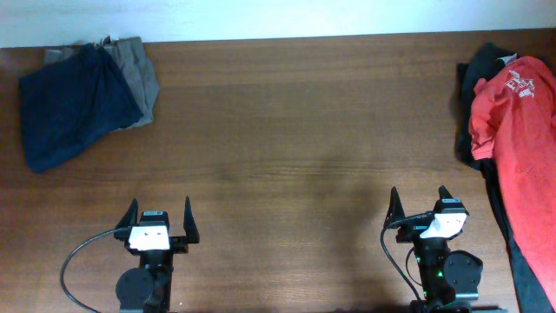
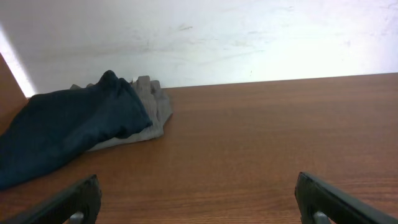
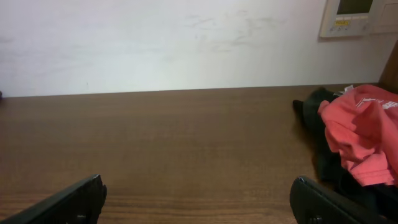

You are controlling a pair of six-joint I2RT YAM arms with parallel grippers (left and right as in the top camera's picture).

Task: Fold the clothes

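Folded dark navy shorts (image 1: 65, 103) lie at the far left of the table, partly on top of folded grey shorts (image 1: 139, 74); both show in the left wrist view, navy (image 2: 62, 127) and grey (image 2: 152, 109). A red white-printed T-shirt (image 1: 521, 130) lies crumpled at the right edge over a dark garment (image 1: 476, 74); it also shows in the right wrist view (image 3: 364, 130). My left gripper (image 1: 160, 216) is open and empty near the front edge. My right gripper (image 1: 420, 202) is open and empty, left of the red shirt.
The wooden table (image 1: 295, 130) ends at a white wall along the back. A white wall panel (image 3: 357, 15) hangs at the upper right in the right wrist view. A black cable (image 1: 74, 261) loops beside the left arm's base.
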